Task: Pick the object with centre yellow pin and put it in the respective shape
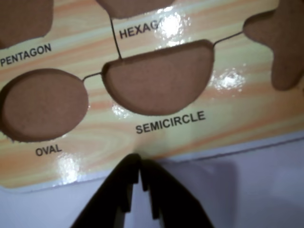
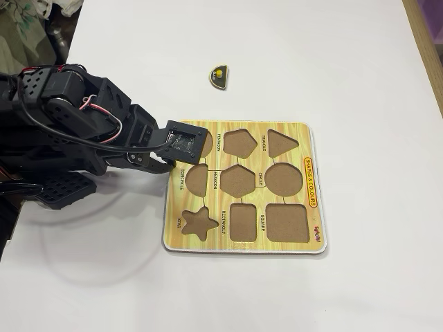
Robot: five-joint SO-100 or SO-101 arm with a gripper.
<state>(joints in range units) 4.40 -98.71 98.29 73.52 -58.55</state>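
A: White table [image 2: 346, 55], fixed view. Piece?
B: Semicircle piece [image 2: 219, 76] lies beyond the board [image 2: 304, 228], well apart; dark face, yellow knob.
A: Wrist view?
B: Semicircle cut-out [image 1: 159, 78] empty; gripper [image 1: 141, 183] fingers closed, holding nothing, at the board's edge.

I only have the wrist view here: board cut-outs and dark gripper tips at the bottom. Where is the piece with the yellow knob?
Observer: In the fixed view the semicircle piece lies on the white table, beyond the board's top edge and apart from it.
Operator: Is the gripper holding anything?
Observer: No. The gripper is shut and empty at the board's left edge.
Operator: Any pieces already in the board?
Observer: None; every cut-out is bare, including the semicircle cut-out.
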